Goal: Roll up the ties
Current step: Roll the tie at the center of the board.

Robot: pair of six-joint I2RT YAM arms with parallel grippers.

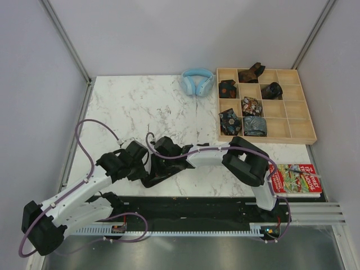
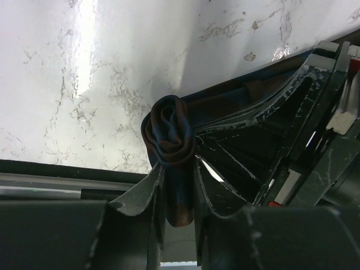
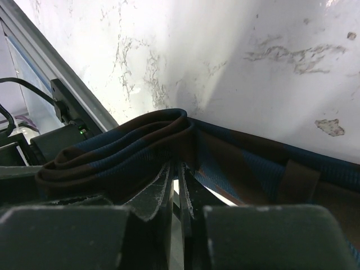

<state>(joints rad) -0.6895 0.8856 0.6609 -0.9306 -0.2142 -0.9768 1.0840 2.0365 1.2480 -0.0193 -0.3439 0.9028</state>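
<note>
I have the striped tie (image 2: 169, 132), brown and blue, low over the marble table (image 1: 129, 107) near its front edge, right where my two arms meet. The left gripper (image 2: 177, 171) is clamped on it. The wound part sits as a tight coil just past the fingertips, and a flap of the fabric runs down between the two fingers.

What matters for the next move is the tie's direction. From the coil, the unrolled band leads off to my right, roughly along the table's near edge, straight to the right gripper (image 3: 177, 180). That gripper is clenched, its fingers all but touching. In its own wrist view the folded band lies across the tips and seems to be pinched there by its lower edge.

So the tie's long axis runs gripper to gripper, with the coil on the left and the loose tail on the right, and little slack shows between them. I judge that the left arm is the one to turn the coil, while the right has to feed band toward it. If the right holds too hard, the coil may pull loose.

Other rolled ties (image 1: 251, 106) already sit in the wooden tray (image 1: 306, 138) at the far right.
</note>
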